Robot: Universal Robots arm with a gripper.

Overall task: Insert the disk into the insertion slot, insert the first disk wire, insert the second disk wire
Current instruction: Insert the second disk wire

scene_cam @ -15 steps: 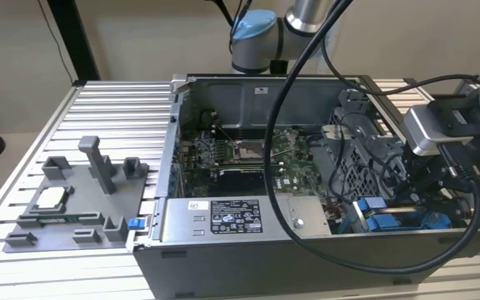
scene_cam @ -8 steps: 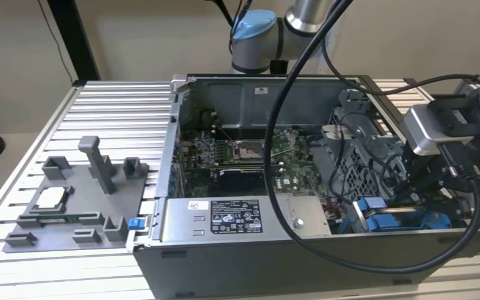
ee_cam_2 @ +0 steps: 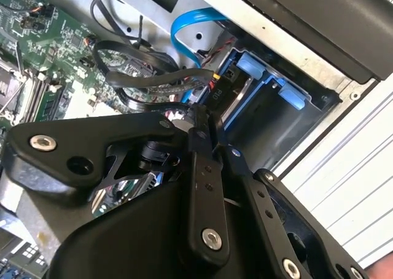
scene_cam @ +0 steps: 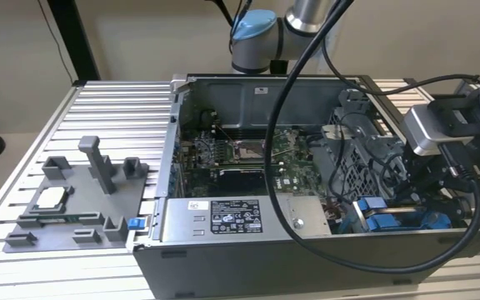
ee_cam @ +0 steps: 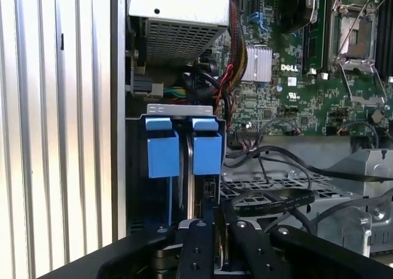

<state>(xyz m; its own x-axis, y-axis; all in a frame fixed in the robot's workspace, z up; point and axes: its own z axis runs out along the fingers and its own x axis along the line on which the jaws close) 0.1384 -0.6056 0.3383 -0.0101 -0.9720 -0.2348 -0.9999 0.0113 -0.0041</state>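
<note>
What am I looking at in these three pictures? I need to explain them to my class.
A robot arm is working inside an open computer case on a ribbed metal table. The exterior view is taken by a camera standing off the arm; both wrist views come from cameras riding on the arm. Its end effector is down at the drive bay with blue tabs, among black cables. A grey tray of parts sits beside the case. I cannot tell whether anything is held.
</note>
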